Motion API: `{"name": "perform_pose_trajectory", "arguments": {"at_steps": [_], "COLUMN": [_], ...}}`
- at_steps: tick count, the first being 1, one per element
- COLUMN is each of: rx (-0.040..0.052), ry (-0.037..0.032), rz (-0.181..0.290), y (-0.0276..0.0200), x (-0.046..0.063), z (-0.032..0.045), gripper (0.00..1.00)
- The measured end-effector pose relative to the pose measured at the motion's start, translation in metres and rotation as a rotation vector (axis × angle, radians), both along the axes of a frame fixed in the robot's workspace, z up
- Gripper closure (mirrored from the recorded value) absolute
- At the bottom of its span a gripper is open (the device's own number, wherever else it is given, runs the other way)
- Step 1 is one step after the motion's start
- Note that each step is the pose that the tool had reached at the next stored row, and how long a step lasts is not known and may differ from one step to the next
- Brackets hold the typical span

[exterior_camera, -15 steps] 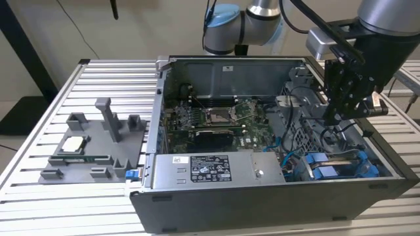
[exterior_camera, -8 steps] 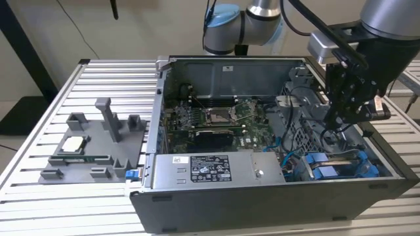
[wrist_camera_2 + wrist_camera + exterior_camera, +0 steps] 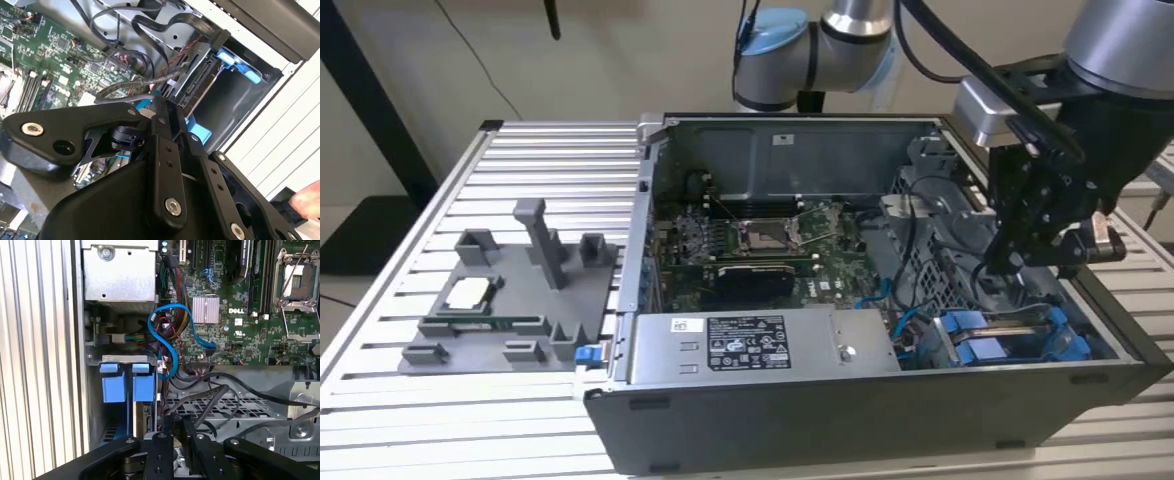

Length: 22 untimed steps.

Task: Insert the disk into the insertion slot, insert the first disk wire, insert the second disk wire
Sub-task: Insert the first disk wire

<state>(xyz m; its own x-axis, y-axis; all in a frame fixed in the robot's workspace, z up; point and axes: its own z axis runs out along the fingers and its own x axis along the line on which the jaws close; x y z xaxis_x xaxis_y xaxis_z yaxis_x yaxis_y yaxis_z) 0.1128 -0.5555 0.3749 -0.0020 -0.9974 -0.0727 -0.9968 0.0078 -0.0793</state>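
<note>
Fingers: nearly closed, most likely holding something. Gripper hangs above computer case, over black wires beside insertion slot, likely placed for wire work. Disk sits in slot, blue carrier tabs at mouth, so insertion looks done. Blue wire loops loose over motherboard.

One open grey metal computer case, one green motherboard, one grey white-stickered power-supply box, two bright blue plastic tabs, one grey moulded fixture.
</note>
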Motion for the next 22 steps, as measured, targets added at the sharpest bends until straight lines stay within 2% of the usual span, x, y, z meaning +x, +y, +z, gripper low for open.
{"name": "perform_pose_trajectory", "arguments": {"at_steps": [7,13,22], "rx": [0.0000,0.0000,-0.0001], "ry": [0.0033,0.0084,0.0120], "rz": [0.000,0.000,0.000], "y": [-0.0082,-0.0106,-0.0128], "x": [0.003,0.009,0.016], "z": [-0.0041,-0.0079,-0.0138], "gripper": [0.80,0.80,0.80]}}
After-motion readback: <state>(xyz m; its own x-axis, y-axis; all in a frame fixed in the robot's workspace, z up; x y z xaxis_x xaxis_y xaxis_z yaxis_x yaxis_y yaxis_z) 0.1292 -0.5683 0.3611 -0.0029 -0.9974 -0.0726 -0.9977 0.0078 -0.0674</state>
